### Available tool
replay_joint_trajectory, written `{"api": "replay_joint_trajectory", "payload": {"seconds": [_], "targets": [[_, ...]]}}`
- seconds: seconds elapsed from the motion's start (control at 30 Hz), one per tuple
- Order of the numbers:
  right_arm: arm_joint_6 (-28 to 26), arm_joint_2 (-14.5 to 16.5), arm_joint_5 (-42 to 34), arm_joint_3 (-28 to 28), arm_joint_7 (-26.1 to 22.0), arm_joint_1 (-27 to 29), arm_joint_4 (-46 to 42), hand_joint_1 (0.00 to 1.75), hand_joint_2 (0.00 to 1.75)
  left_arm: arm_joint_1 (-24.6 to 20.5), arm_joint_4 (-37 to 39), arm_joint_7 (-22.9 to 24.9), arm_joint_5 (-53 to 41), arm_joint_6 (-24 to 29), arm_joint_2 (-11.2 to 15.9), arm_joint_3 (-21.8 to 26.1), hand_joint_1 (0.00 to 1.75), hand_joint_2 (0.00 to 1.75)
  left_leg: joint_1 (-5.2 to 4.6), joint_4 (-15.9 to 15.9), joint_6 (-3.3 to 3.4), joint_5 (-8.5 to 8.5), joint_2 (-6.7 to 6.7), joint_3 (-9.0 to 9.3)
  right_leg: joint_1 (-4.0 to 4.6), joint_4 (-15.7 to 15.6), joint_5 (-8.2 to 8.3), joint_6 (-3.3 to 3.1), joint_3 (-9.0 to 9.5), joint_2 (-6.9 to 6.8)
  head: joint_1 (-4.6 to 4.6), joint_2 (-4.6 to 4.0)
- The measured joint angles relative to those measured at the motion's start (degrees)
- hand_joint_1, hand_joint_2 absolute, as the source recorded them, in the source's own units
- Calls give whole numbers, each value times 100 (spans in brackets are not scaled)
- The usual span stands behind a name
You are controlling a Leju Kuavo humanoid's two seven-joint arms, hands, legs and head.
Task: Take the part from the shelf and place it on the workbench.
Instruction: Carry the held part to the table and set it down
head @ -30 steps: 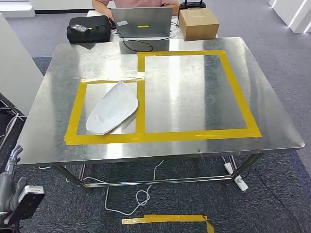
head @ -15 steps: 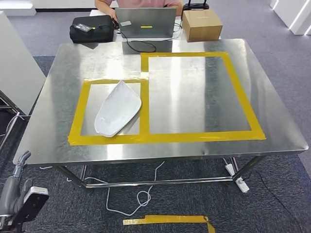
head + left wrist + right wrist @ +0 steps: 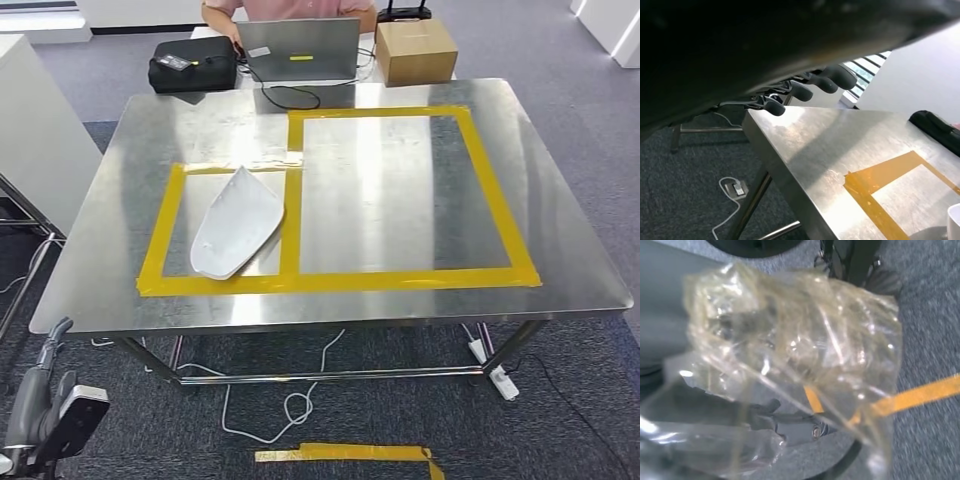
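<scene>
White part (image 3: 235,222) on workbench (image 3: 98,260); left hand (image 3: 41,385) empty, fingers apart; right hand state unclear.

Brushed, reflective sheet metal on the workbench (image 3: 377,300), glossy, streaked with glare, just past the dark matt fingertips (image 3: 772,106). Yellow tape (image 3: 290,225) stuck flat on it, slightly shiny. Smooth white plastic-looking part (image 3: 234,222), faintly satin. Rough grey carpet (image 3: 377,420) below. Crinkled clear plastic film (image 3: 791,350) over the right wrist view, glossy with highlights. Matt brown cardboard box (image 3: 415,50); black fabric-like bag (image 3: 192,62).
</scene>
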Motion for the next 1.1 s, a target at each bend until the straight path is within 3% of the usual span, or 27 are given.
{"api": "replay_joint_trajectory", "payload": {"seconds": [0.1, 0.13, 0.17, 0.2, 0.27, 0.33, 0.37, 0.43, 0.47, 0.5, 0.6, 0.63, 0.67, 0.7, 0.77, 0.83, 0.87, 0.9, 0.97, 1.03, 1.1], "targets": [[14, -4, 0, -2, -28, -2, 0, 0, 0, -12, 48, 7, -33, 0, -31, 16, 0, 0, 34, 975, -83, -690, 20, -325, 9, 0, 91, -65, -131, -46, -25, 0], [18, -5, 0, -2, -33, -3, 0, 0, 0, -12, 73, 16, -42, -2, -44, 22, 0, 0, 41, 1229, -97, -805, 21, -378, 15, 4, 125, -67, -183, -59, -25, 0], [18, -6, 0, -3, -37, -3, 0, 0, 0, -12, 101, 25, -51, -7, -57, 32, 0, 0, 46, 1305, -104, -807, 22, -339, 20, 13, 161, -64, -239, -70, -25, 0], [17, -8, 0, -3, -40, -3, 0, 0, 0, -13, 126, 36, -60, -14, -70, 47, 0, 0, 49, 1167, -103, -702, 24, -194, 22, 24, 198, -57, -297, -77, -25, 0], [16, -10, 0, -3, -47, -6, 0, 0, 0, -20, 170, 50, -87, -30, -97, 86, 0, 0, 49, 408, -77, -411, 34, 345, 27, 52, 270, -25, -395, -84, -26, 0], [16, -11, 0, -3, -51, -10, 0, 0, 0, -34, 202, 55, -107, -40, -122, 118, 0, 0, 29, -262, -27, -299, 39, 766, 39, 70, 346, 36, -447, -85, -23, 0], [16, -11, 0, -3, -53, -11, 0, 0, 0, -37, 213, 56, -110, -44, -132, 129, 0, 0, 14, -396, 0, -305, 39, 834, 42, 69, 387, 74, -456, -87, -30, 0], [15, -11, 0, -3, -54, -9, 1, 0, 0, -31, 238, 63, -140, -68, -156, 157, 0, 0, -1, -418, 75, -245, 40, 785, 35, 51, 464, 156, -467, -89, -41, 0], [13, -11, 0, -3, -52, -5, 1, 0, 0, -33, 253, 73, -172, -86, -173, 173, 0, 0, 2, -421, 118, -196, 47, 743, 26, 76, 421, 190, -499, -80, -45, 0], [9, -12, 0, -3, -49, -1, 2, 0, 0, -35, 272, 83, -215, -105, -196, 197, 0, 0, 10, -429, 167, -138, 56, 691, 23, 172, 277, 219, -557, -66, -38, 0], [1, -14, 0, -1, -32, 2, 2, 0, 0, -43, 369, 108, -328, -150, -284, 288, 0, 0, 5, -428, 251, 36, 74, 479, 22, 1094, -541, 263, -837, -23, -22, 0], [0, -15, 0, -1, -26, 1, 2, 0, 0, -43, 421, 114, -369, -162, -315, 330, 0, 0, -6, -420, 257, 95, 74, 398, 22, 1433, -696, 267, -888, -18, -22, 0], [-1, -15, 0, -1, -21, 0, 2, 0, 0, -44, 482, 117, -428, -175, -349, 379, 0, 0, -17, -411, 258, 153, 74, 315, 23, 1628, -706, 267, -866, -17, -24, 0], [-1, -16, 0, 0, -17, 0, 2, 0, 0, -46, 549, 120, -503, -189, -385, 441, 0, 0, -27, -398, 255, 205, 74, 237, 26, 1627, -597, 258, -750, -16, -25, 0], [-3, -22, 0, 1, -12, -5, 2, 0, 0, -69, 695, 120, -674, -214, -462, 585, 0, 0, -41, -364, 236, 294, 70, 102, 39, 1038, -291, 207, -219, -8, -25, 0], [-4, -34, 0, 2, -10, -31, 3, 0, 0, -118, 865, 119, -835, -232, -539, 739, 0, 0, -64, -319, 194, 367, 66, 6, 63, 188, -249, 146, 399, 10, -26, 0], [-4, -39, 0, 2, -9, -45, 3, 0, 0, -150, 963, 116, -924, -237, -578, 814, 0, 0, -70, -299, 165, 408, 67, -27, 74, -80, -297, 126, 554, 18, -26, 0], [-4, -42, 0, 2, -8, -53, 3, 0, 0, -179, 1060, 114, -1010, -238, -613, 882, 0, 0, -72, -289, 133, 450, 67, -54, 84, -204, -332, 112, 600, 20, -27, 0], [-4, -41, 0, 2, -3, -46, 2, 0, 0, -216, 1233, 102, -1132, -233, -674, 1000, 0, 0, -60, -259, 70, 475, 63, -97, 76, -236, -285, 46, 509, 2, -24, 0], [-9, -43, 0, 2, 2, -41, 3, 0, 0, -227, 1361, 92, -1172, -226, -714, 1089, 0, 0, -38, 10, 4, 137, 60, -195, 58, -251, -181, -55, 413, -33, -37, 0], [-10, -46, 0, 2, 5, -39, 3, 0, 0, -244, 1466, 90, -1197, -225, -740, 1149, 0, 0, -4, 668, -62, -452, 63, -359, 63, -243, -67, -103, 272, -64, -54, 0]]}}
